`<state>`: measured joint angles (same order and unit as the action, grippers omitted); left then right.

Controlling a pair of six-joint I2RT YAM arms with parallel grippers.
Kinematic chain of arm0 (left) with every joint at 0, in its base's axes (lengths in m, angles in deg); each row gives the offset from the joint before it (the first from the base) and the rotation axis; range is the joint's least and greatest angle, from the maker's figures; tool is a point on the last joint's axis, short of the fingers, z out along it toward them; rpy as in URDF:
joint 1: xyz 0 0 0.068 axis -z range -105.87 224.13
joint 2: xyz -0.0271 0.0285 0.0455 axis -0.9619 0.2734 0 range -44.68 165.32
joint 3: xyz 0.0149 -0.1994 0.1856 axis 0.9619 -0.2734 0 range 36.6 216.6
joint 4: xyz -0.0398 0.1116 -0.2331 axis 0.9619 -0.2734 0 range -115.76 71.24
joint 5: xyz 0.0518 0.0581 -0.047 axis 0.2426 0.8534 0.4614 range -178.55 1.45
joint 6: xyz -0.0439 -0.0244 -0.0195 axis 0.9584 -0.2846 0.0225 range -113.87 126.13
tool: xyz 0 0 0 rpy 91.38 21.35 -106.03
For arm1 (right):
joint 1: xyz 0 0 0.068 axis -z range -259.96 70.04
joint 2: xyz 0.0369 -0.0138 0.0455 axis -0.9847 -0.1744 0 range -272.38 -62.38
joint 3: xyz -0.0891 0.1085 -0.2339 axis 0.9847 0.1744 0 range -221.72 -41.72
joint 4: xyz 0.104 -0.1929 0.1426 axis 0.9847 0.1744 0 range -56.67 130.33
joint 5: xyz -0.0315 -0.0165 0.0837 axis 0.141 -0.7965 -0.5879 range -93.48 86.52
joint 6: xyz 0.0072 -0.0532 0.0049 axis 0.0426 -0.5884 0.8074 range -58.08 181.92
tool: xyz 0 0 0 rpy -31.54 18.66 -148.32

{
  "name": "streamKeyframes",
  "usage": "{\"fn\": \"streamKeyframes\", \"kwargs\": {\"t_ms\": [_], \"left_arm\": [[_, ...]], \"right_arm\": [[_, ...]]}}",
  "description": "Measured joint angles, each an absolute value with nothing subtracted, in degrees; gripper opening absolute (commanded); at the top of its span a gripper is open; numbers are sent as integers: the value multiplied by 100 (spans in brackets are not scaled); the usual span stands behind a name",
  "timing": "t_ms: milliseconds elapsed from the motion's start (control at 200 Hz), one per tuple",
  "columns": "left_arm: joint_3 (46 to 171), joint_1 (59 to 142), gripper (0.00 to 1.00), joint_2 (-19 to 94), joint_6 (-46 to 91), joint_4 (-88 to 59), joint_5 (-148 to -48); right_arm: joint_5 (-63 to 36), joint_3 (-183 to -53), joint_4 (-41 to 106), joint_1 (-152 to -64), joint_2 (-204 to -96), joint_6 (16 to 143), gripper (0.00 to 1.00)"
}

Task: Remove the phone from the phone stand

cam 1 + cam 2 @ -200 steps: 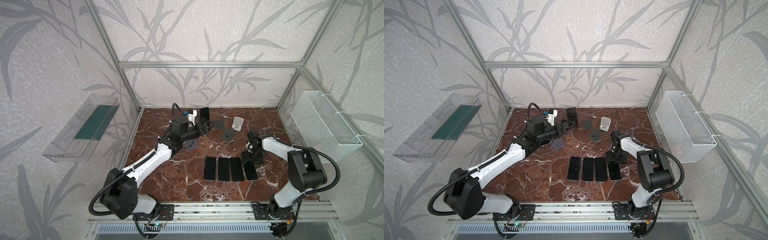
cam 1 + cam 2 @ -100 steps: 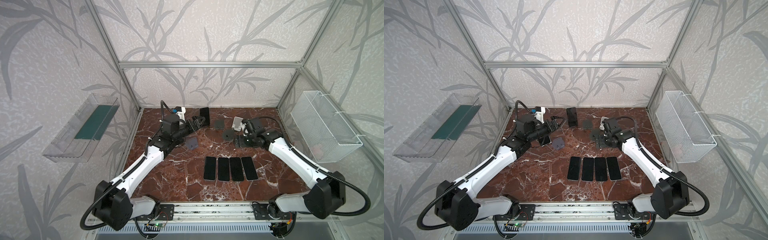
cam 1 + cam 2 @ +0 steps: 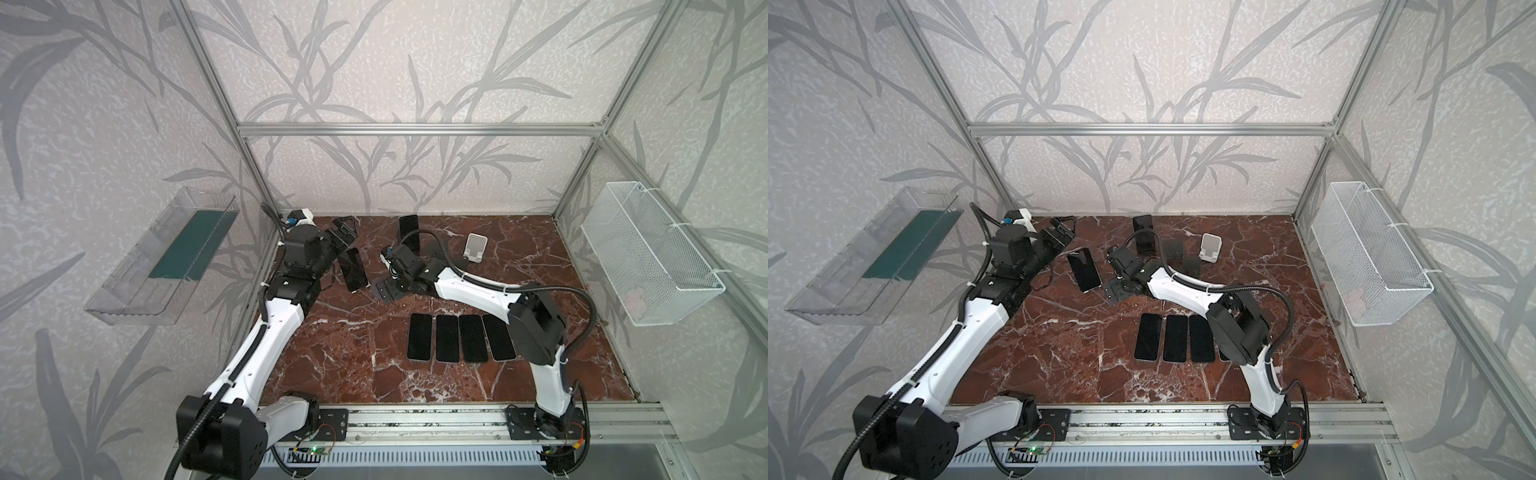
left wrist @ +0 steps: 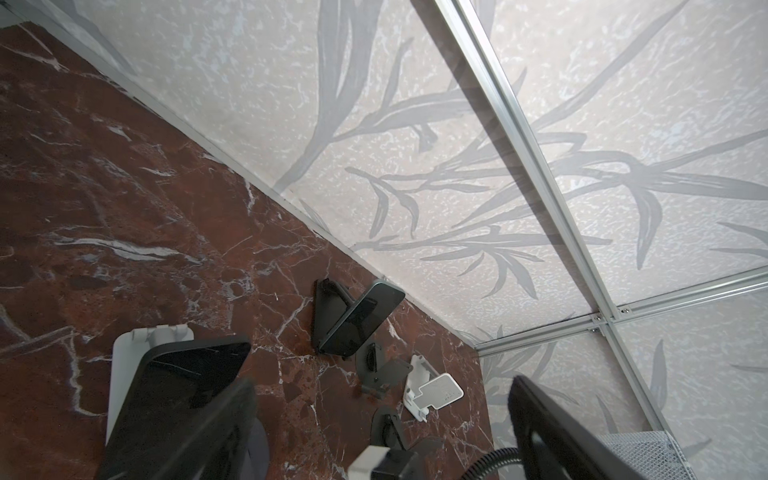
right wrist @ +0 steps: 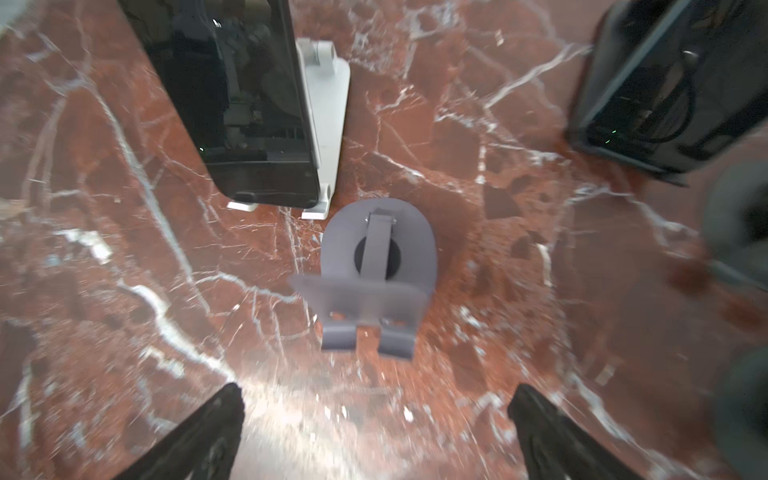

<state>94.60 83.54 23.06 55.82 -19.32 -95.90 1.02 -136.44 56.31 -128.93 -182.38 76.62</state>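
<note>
A: State of the left gripper (image 3: pixel 345 233)?
B: Spread wide, nothing between the jaws. Raised near the back-left corner of the table (image 3: pixel 357 374), well clear of the phone (image 3: pixel 353 270); not touching it.
A: And the phone?
B: Leaning on the white stand (image 5: pixel 328 104), dark screen up, left of centre on the table.
A: Then the right gripper (image 5: pixel 376 390)?
B: Wide open too, gripping nothing. Hovering low over the grey stand (image 5: pixel 376 270), just beside the foot of the white stand. Blurred in the wrist view.
A: More phones?
B: Second phone (image 3: pixel 408 228) propped on a black stand (image 4: pixel 326 307) by the back wall. To its right, a second white stand (image 3: pixel 476 248). Toward the front, four phones (image 3: pixel 446 338) flat in a row, side by side, edges nearly touching, near the right arm's elbow.
A: Walls?
B: Wire basket (image 3: pixel 648 257) hung on the right, clear tray (image 3: pixel 137 286) on the left.
</note>
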Motion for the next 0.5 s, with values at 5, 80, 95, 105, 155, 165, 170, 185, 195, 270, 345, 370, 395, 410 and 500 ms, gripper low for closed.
{"fn": "streamKeyframes", "kwargs": {"t_ms": [5, 80, 95, 105, 155, 165, 170, 185, 195, 270, 345, 370, 395, 410, 500], "left_arm": [[9460, 8352, 94, 2308, 5582, -1934, -9590], [9453, 8343, 94, 2359, 5580, -1939, -9595], [9451, 8343, 94, 2365, 5580, -1939, -9597], [9451, 8343, 94, 2368, 5580, -1939, -9599], [9451, 8343, 94, 2376, 5580, -1939, -9612], [9451, 8343, 94, 2378, 5580, -1939, -9612], [9451, 8343, 94, 2378, 5578, -1939, -9614], [9451, 8343, 94, 2378, 5580, -1939, -9617], [9451, 8343, 94, 2378, 5580, -1939, -9619], [9451, 8341, 94, 2387, 5580, -1934, -9652], [9451, 8337, 94, 2394, 5584, -1934, -9702], [9451, 8337, 94, 2396, 5584, -1934, -9715], [9451, 8337, 94, 2394, 5584, -1934, -9724], [9451, 8337, 94, 2394, 5584, -1932, -9726], [9451, 8332, 93, 2394, 5584, -1921, -9750]], "right_arm": [[97, -13663, 5631, -12893, -18269, 7660, 99], [80, -13869, 5588, -12871, -18577, 7633, 99], [75, -13904, 5577, -12867, -18618, 7627, 99], [67, -13930, 5572, -12864, -18653, 7620, 99], [53, -14037, 5546, -12860, -18771, 7601, 99], [51, -14046, 5540, -12860, -18789, 7601, 99], [45, -14057, 5538, -12858, -18802, 7601, 98], [47, -14076, 5533, -12856, -18822, 7598, 97], [47, -14096, 5533, -12854, -18837, 7592, 97], [56, -14256, 5516, -12838, -18964, 7566, 89], [104, -14474, 5465, -12834, -19134, 7570, 81], [130, -14520, 5430, -12834, -19180, 7566, 79], [152, -14544, 5406, -12834, -19217, 7568, 75], [165, -14555, 5402, -12834, -19235, 7577, 73], [217, -14560, 5404, -12834, -19263, 7590, 61]]}}
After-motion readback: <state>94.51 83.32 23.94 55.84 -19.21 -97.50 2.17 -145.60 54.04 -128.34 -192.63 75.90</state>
